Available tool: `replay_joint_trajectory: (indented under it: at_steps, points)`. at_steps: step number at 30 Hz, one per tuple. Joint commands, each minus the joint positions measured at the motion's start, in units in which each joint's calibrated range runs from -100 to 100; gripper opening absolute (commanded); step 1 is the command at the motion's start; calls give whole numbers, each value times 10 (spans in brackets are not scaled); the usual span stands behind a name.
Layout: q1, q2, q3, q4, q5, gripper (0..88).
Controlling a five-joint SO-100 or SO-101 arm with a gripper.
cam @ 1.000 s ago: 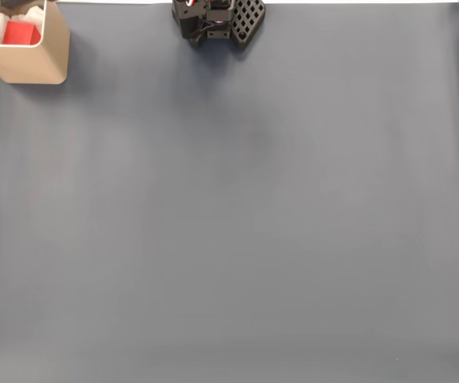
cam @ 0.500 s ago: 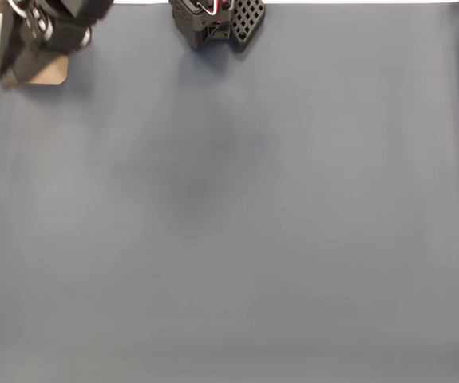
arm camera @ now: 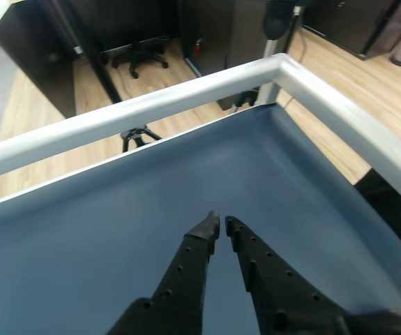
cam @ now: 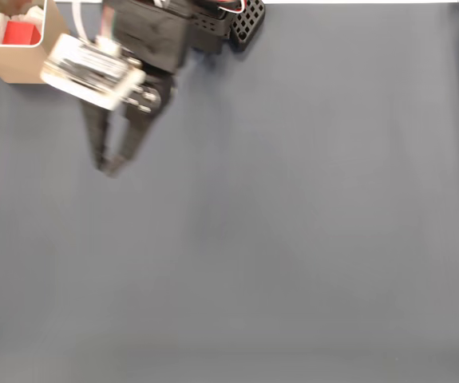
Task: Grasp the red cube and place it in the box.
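red cube (cam: 21, 33) inside tan box (cam: 29, 65)

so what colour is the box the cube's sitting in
Tan, like cardboard; the box shows best in the fixed view, top left, with the red cube inside.

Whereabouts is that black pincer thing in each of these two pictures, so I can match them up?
Fixed view: the gripper sits upper left, fingertips nearly touching, pointing down the picture, to the right of the box holding the red cube.
Wrist view: the gripper rises from the bottom edge at centre.
Shared landmark: the blue-grey mat beneath it.
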Motion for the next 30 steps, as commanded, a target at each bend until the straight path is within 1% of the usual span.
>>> replay_joint_trajectory:
  at_steps: [1,7,13,18,24,30]
  points:
    - [-59,-18,-1,0,-4,0]
    - [-130,-54,43,0,-7,0]
    - [-172,-110,126,-27,1,0]
    - [-189,-158,214,-65,7,0]
    - [-186,-210,312,-95,7,0]
    - [-185,-272,390,-97,3,0]
